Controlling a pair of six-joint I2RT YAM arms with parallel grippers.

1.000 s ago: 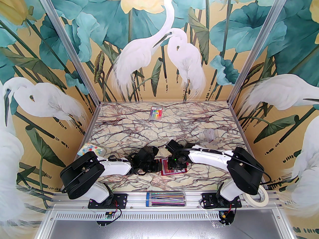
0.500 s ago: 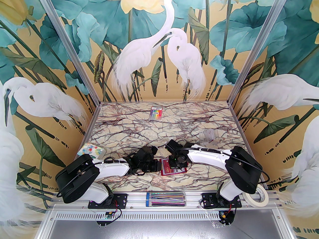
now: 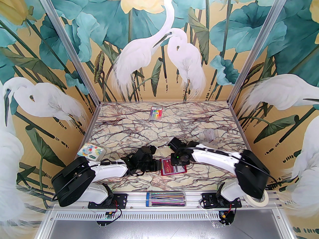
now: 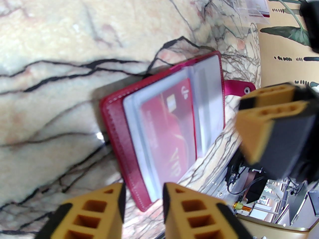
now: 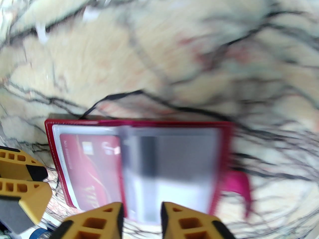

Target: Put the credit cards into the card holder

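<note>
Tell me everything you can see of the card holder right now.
The card holder lies open on the marble table, dark red leather-look cover with pale stitching, snap tab sticking out. Its clear sleeves show a red VIP card and a grey card. The left end effector and right end effector sit at its edges; contact unclear.

Card holder (image 4: pixel 114 123): red leather-look, white stitching; sleeves (image 4: pixel 209 88) clear glossy plastic. Table (image 4: pixel 62 33): smooth marble-print. Left gripper fingers (image 4: pixel 94 215): matt yellow plastic.

Rainbow-striped pack (image 3: pixel 156 113) lies far back, clear box (image 3: pixel 207 135) right, patterned square (image 3: pixel 90 151) left.
</note>
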